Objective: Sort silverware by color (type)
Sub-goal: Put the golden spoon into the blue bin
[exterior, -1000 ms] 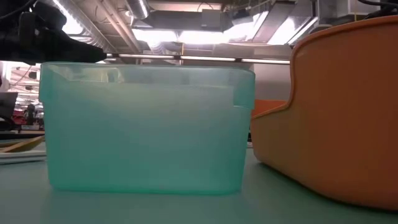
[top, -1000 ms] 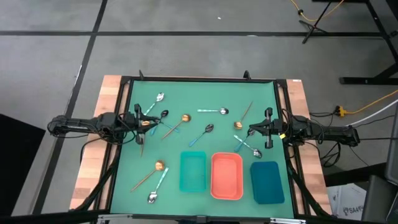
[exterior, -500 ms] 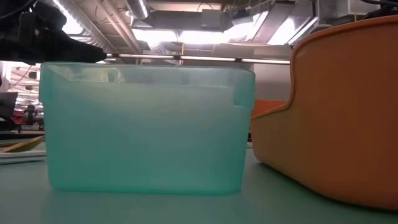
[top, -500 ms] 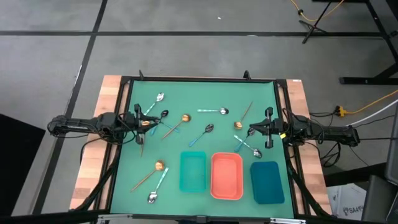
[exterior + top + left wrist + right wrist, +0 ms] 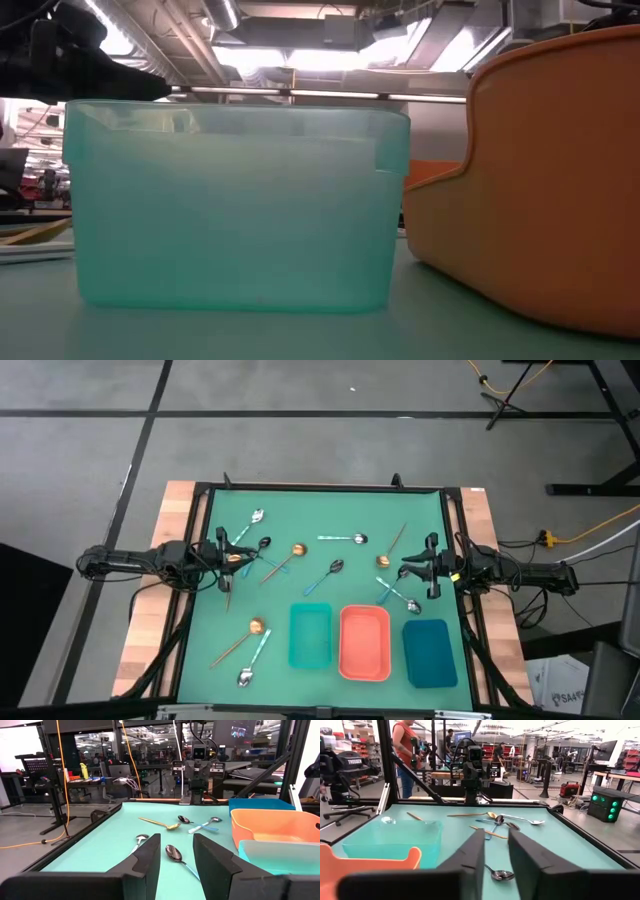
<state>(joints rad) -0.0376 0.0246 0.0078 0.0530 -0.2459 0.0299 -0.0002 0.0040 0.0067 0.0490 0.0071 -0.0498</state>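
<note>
Several slim spoons lie flat on the green mat. In the high view my left gripper [image 5: 226, 556] hovers open at the mat's left side, beside a dark spoon [image 5: 263, 545] and a silver spoon [image 5: 255, 519]. In its wrist view the dark spoon [image 5: 174, 853] lies just ahead of the gap between the fingers. My right gripper [image 5: 406, 572] is open at the mat's right side, near a gold spoon [image 5: 383, 560] and a silver, teal-handled spoon [image 5: 403, 598]. In the right wrist view a dark spoon bowl [image 5: 502, 875] lies between the fingers, untouched.
Three trays stand in a row at the near edge: teal [image 5: 310, 636], coral [image 5: 365, 642], dark blue [image 5: 430, 652]. More spoons lie mid-mat [image 5: 335, 568] and near-left [image 5: 256, 626]. A black rail frames the mat. People stand beyond the table [image 5: 405, 750].
</note>
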